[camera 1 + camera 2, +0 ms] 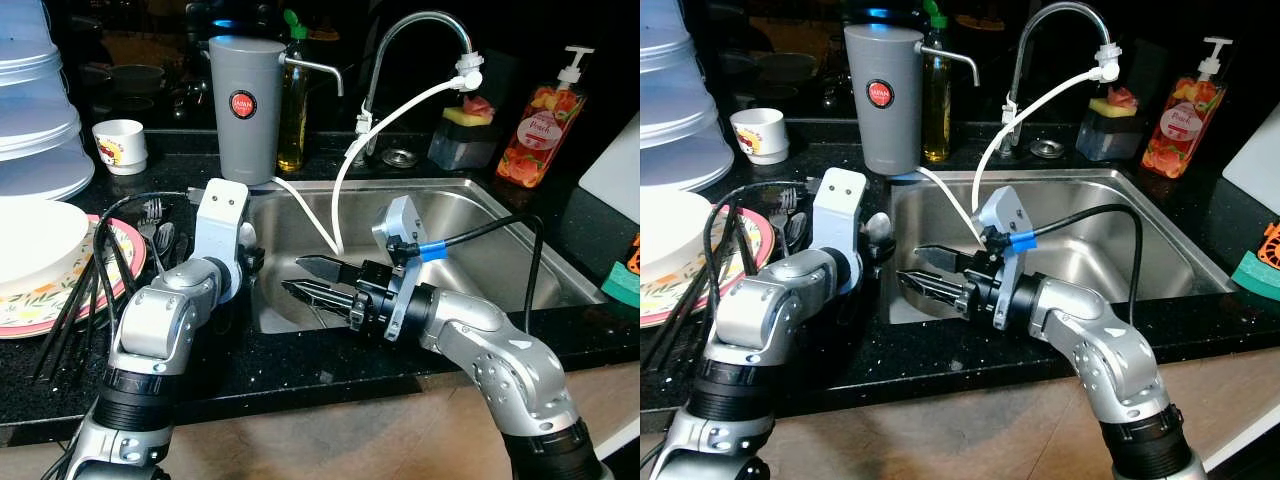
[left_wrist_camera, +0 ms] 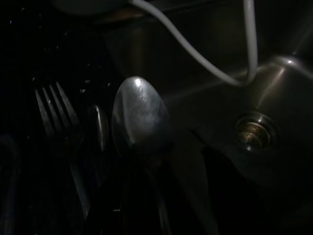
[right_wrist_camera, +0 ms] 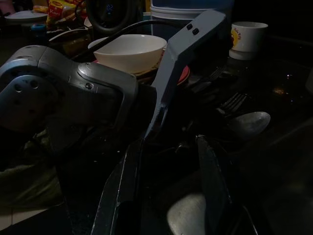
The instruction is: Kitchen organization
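Spoon (image 2: 139,115): plain polished metal, bowl oval and facing the camera in the left wrist view, at centre frame, its handle running down into shadow. It lies at the sink's left edge on the black counter. Fork (image 2: 55,110): metal, four tines, left of centre in the same frame, parallel to the spoon, tines pointing up-frame. A second, darker utensil (image 2: 98,128) lies between them; its type cannot be told.
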